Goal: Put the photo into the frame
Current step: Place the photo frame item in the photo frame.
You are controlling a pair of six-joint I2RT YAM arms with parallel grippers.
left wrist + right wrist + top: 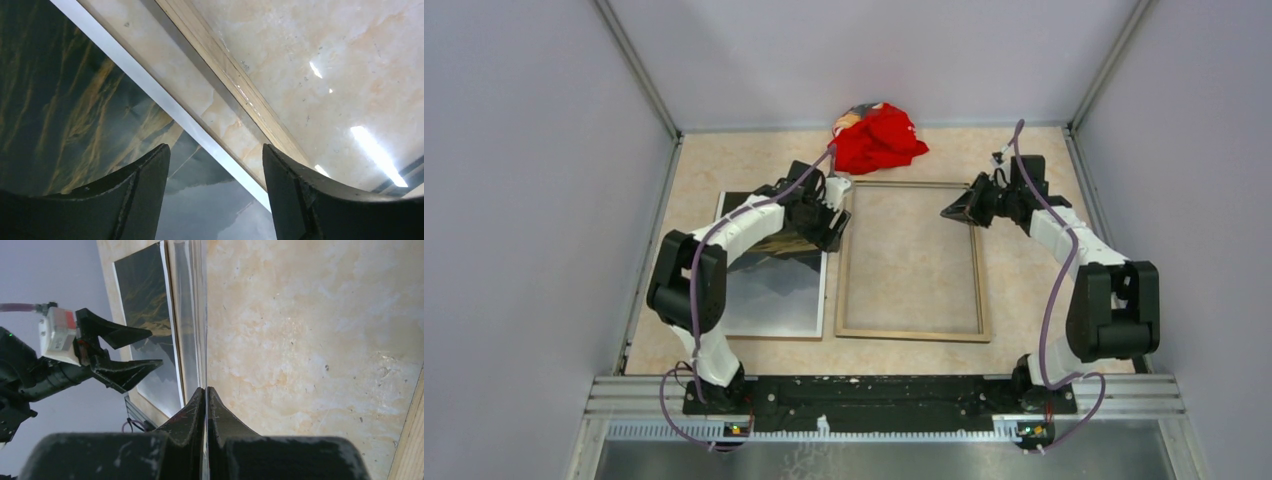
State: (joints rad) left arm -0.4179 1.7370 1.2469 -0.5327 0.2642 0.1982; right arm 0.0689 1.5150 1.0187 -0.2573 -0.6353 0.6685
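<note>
From above, the frame point(841, 270) lies flat in the middle of the desk point(1024, 160), with its pale wood side up. The photo point(774, 295) lies flat just beside it on the left, so it is not in the frame yet. A red cloth point(879, 140) sits at the far end. The left gripper point(829, 222) hangs over the photo's far corner next to the frame. The right gripper point(949, 211) reaches in over the frame's far right part. In the left wrist view, the left gripper point(215, 200) is wide open and holds nothing. Below it are the dark photo point(60, 100) with its white edge, a strip of desk point(175, 80) and the frame's wood bar point(230, 70). In the right wrist view, the right gripper point(205, 390) is squeezed almost shut on what looks like a thin clear sheet point(190, 315), seen from its edge. Across from it are the open left gripper point(155, 346), the photo point(145, 295) and a bit of the frame point(407, 450). I think the step now is getting ready to grab the photo. Next, the left gripper must go down and pinch the photo's thin edge. That looks tricky, because the photo lies flat on the desk.
</note>
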